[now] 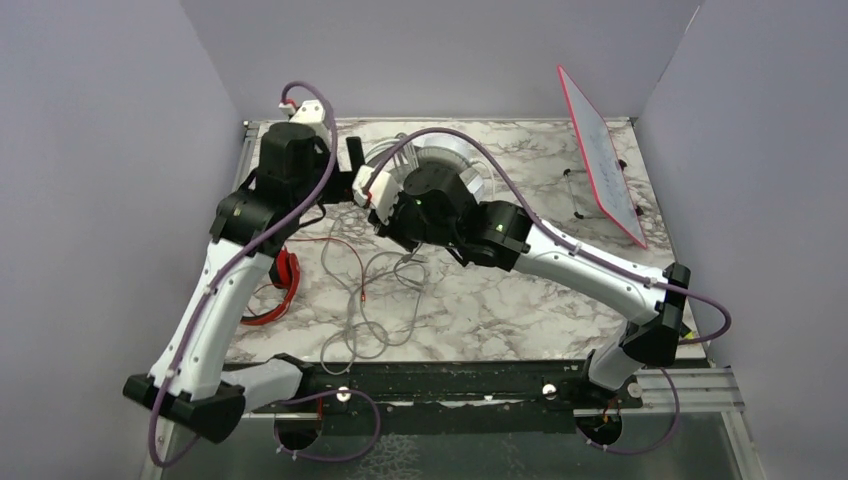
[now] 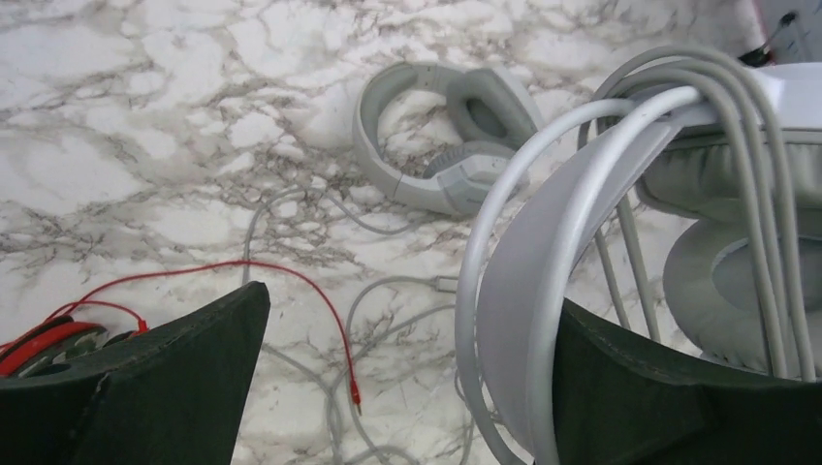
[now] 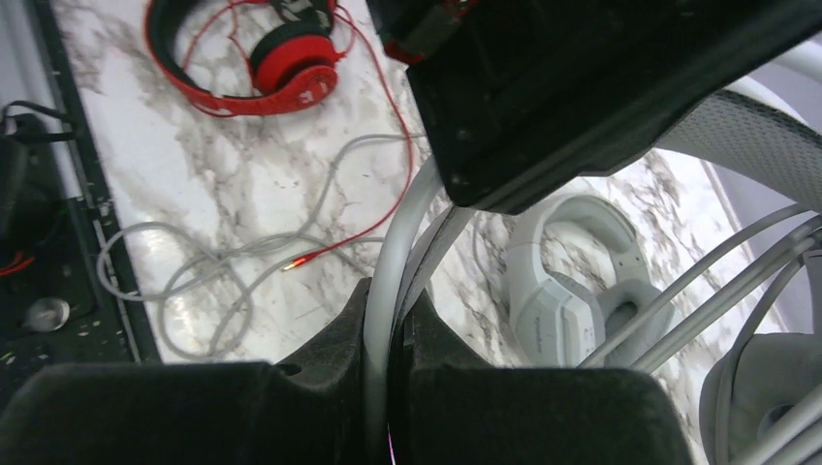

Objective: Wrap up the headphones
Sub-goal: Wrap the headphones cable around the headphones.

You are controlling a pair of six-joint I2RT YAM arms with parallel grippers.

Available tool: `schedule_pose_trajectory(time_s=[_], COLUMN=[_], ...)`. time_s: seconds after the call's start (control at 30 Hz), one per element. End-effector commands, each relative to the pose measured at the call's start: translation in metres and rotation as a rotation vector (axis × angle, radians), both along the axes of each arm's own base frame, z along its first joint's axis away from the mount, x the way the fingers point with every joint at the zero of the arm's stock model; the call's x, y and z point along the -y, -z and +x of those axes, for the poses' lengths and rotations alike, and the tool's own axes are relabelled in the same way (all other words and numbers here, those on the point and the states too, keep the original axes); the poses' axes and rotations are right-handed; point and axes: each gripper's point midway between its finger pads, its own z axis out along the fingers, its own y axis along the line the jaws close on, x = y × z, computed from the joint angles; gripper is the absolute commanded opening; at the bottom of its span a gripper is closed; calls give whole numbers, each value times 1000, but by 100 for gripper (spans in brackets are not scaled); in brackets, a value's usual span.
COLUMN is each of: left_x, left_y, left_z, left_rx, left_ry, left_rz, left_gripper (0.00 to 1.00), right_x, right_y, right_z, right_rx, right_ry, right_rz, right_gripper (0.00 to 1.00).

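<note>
Here the right claw (image 3: 390,329) is pinched tight on the band of the white-silver headset (image 3: 383,257). The left claw (image 2: 415,305) gapes wide, that band against its frame-right finger.

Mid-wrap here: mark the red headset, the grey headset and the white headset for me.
red headset (image 3: 291,63), right wrist view, on its red ear cup.
grey headset (image 2: 465,179), left wrist view, on its ear cup housing.
white headset (image 2: 523,291), left wrist view, on its headband.

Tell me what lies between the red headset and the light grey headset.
The red cable and a thin grey cable, shown in the left wrist view.
</note>
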Motion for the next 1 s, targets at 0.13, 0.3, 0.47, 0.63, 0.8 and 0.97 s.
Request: schedule_pose_trajectory(time_s=[0.13,0.3,0.47,0.63,0.8,0.97], left_x=[-28,-10,-28,-12,43,63], left_y=[-4,-9,-21,-12,8,30], left_z=[-30,-47,-48,-51,-75,-89], left_rx=[346,424,402,423,571,637], left_ry=[-105,-11,-86,25,377,494], left_rz=[-206,-346,-268,-274,-422,-561], left_gripper=[99,99,99,99,93,90], right_x=[46,58,75,95,101,100], right_y=[-32,-37,-55,-70,-94,-107], right_z=[19,20,7,13,21,24], right_rx=[-108,-143,-156,-155,-139,-133], right_ry=[148,187,190,261,308,321], right_rz=[-29,-49,-7,8,52,69], right_gripper=[1,1,1,1,1,1])
